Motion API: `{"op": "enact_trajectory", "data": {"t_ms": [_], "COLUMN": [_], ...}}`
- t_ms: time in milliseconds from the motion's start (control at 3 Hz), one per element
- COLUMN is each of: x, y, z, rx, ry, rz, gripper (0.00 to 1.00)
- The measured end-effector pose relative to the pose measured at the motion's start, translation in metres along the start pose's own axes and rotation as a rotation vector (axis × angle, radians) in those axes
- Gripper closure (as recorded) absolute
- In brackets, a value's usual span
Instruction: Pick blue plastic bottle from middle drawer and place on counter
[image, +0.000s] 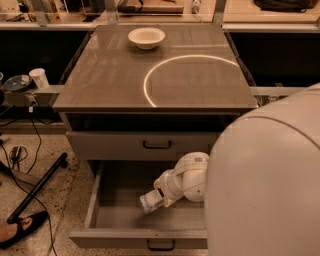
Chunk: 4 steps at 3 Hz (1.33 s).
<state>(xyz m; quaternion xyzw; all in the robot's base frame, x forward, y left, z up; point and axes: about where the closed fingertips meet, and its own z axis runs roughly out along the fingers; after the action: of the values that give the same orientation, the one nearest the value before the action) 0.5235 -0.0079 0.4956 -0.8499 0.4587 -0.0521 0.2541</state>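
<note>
Inside the middle drawer (117, 220), toward its front centre, I see my end effector (158, 196) low over the floor, with the blue plastic bottle (148, 203) right at its tip; whether it has hold of the bottle I cannot tell. Above the drawer, the bench (110, 75) carries a white bowl (146, 37).

One counter (112, 75), one bowl (146, 37), one cup (39, 78), one shut drawer (115, 145), one gripper (152, 201) in the middle drawer (120, 217)
</note>
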Motion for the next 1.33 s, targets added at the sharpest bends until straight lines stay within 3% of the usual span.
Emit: {"op": "enact_trajectory", "data": {"t_ms": [333, 667, 1333], "x": [0.003, 0.002, -0.018], "y": [-0.014, -0.014, 0.009], "z": [-0.013, -0.014, -0.058], "rx": [-0.015, -0.015, -0.004], "ry": [0.011, 0.011, 0.04], "rz": [-0.019, -0.019, 0.013], "gripper": [1.0, 1.0, 1.0]}}
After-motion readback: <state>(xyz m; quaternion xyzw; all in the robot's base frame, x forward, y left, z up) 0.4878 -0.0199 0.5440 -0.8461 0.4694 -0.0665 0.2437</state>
